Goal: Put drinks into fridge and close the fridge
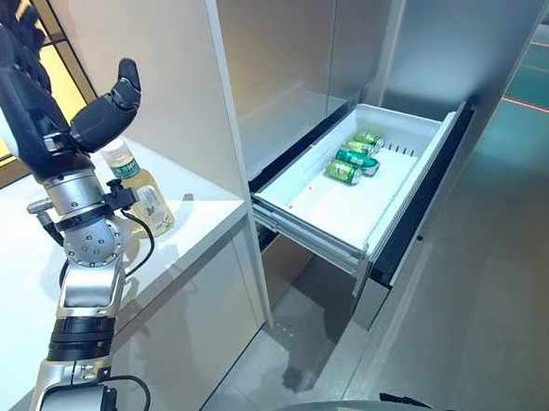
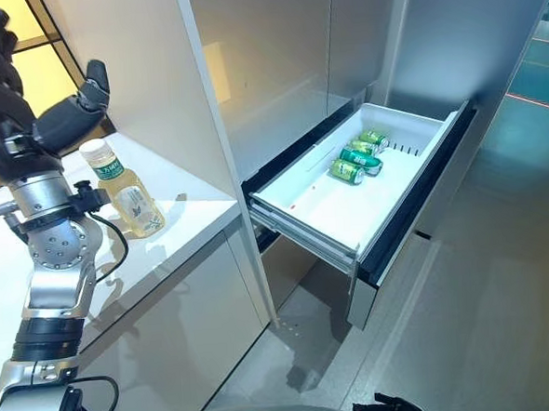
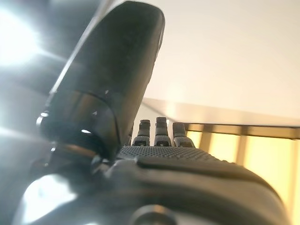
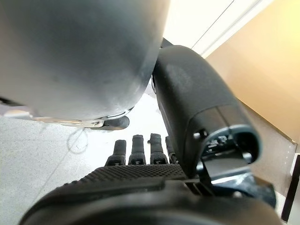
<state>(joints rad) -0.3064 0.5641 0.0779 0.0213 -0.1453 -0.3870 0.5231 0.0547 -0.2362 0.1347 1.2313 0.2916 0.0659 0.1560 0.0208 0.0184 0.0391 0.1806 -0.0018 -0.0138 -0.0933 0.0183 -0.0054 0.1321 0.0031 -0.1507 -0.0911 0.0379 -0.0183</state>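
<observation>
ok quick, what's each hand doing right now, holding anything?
Left hand: open, raised above the counter, holding nothing; the bottle stands beside it.
Right hand: fingers straight, open, holding nothing.

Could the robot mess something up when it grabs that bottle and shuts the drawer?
Maybe. The left hand is open, raised by the bottle, which stands upright on the counter; a clumsy reach might tip it. In the open drawer, the green cans lie on their sides, so a hard push shut could roll them.
</observation>
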